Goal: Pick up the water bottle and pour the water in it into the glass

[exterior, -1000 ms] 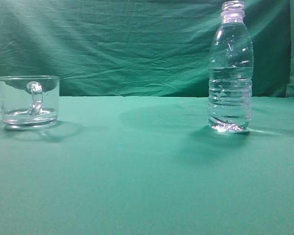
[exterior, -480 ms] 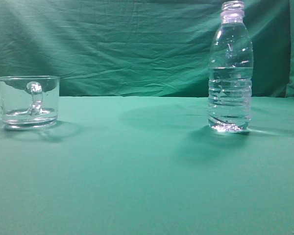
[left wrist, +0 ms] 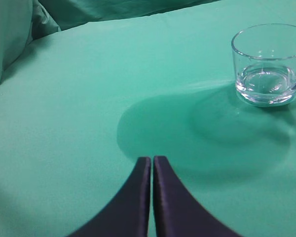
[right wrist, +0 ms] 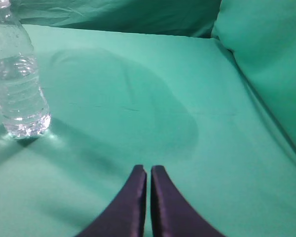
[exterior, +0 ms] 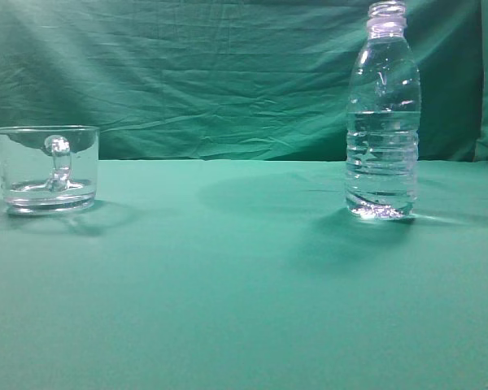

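The water bottle (exterior: 382, 114) stood upright on the green cloth (exterior: 228, 284), well apart from the glass (exterior: 46, 169) far to its left. The right gripper (right wrist: 148, 170), fingers pressed together and empty, had the bottle ahead and off to its left, so it looked nearer. The left gripper (left wrist: 152, 160), likewise closed on nothing, faced the glass.

green cloth (exterior: 228, 276), clear bottle (exterior: 382, 122), clear glass (exterior: 47, 169)
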Tool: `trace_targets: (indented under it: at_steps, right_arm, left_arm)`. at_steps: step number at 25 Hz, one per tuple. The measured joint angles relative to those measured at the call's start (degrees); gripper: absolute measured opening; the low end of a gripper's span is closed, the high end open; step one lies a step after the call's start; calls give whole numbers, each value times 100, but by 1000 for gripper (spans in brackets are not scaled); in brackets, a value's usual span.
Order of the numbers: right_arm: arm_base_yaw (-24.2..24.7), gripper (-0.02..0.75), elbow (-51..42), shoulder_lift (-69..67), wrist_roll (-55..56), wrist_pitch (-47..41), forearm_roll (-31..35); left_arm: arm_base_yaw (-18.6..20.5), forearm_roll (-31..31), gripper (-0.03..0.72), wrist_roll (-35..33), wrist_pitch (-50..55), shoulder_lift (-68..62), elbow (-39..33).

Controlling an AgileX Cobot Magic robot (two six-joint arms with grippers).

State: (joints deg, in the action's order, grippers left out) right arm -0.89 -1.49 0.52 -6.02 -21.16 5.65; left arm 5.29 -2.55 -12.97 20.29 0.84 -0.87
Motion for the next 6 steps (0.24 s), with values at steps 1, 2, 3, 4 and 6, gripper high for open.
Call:
trace_targets:
  at_steps: [1, 2, 3, 4, 6]
  right_arm:
    - [0, 0, 0, 0, 0, 0, 0]
    - [0, 0, 0, 0, 0, 0, 0]
    - [0, 0, 0, 0, 0, -10, 0]
    - [0, 0, 0, 0, 0, -10, 0]
    - [0, 0, 0, 0, 0, -10, 0]
  left_arm:
    - [0, 0, 0, 0, 0, 0, 0]
    - [0, 0, 0, 0, 0, 0, 0]
    - [0, 0, 0, 0, 0, 0, 0]
    - [0, 0, 0, 0, 0, 0, 0]
    - [0, 0, 0, 0, 0, 0, 0]
